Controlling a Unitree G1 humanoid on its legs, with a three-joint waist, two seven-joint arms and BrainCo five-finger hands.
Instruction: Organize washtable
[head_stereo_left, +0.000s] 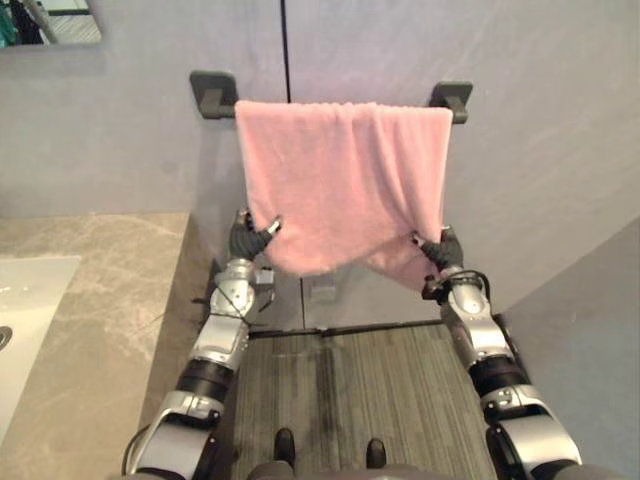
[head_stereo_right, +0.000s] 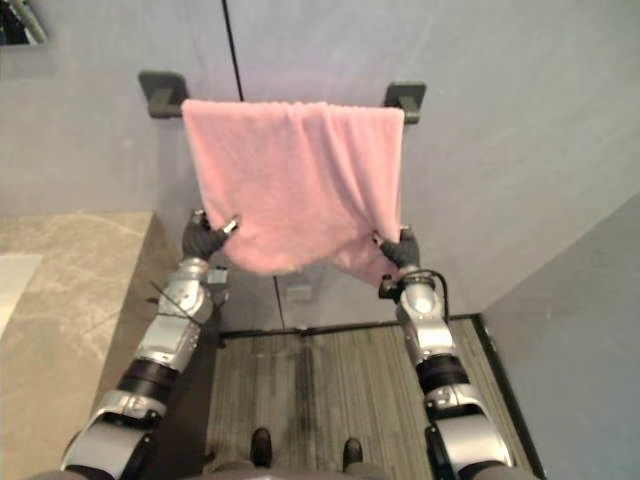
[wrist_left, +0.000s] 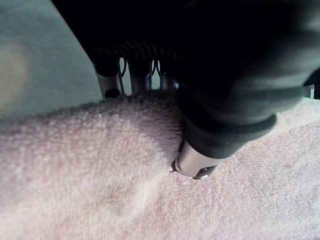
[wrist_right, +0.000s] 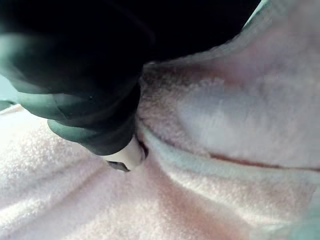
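A pink towel (head_stereo_left: 345, 180) hangs over a dark wall rail, whose brackets (head_stereo_left: 213, 92) show at both ends. My left hand (head_stereo_left: 252, 238) pinches the towel's lower left corner, thumb (wrist_left: 196, 162) pressed into the cloth and fingers (wrist_left: 111, 80) behind it. My right hand (head_stereo_left: 438, 250) pinches the lower right corner, thumb (wrist_right: 125, 155) on the pink pile (wrist_right: 215, 125). Both corners are drawn slightly outward, so the bottom edge sags between them.
A beige marble counter (head_stereo_left: 100, 300) with a white basin (head_stereo_left: 25, 310) lies to my left. A grey wall with a dark vertical seam (head_stereo_left: 285, 50) stands behind the towel. A striped grey mat (head_stereo_left: 350, 400) covers the floor below. A mirror corner (head_stereo_left: 50, 20) shows at the upper left.
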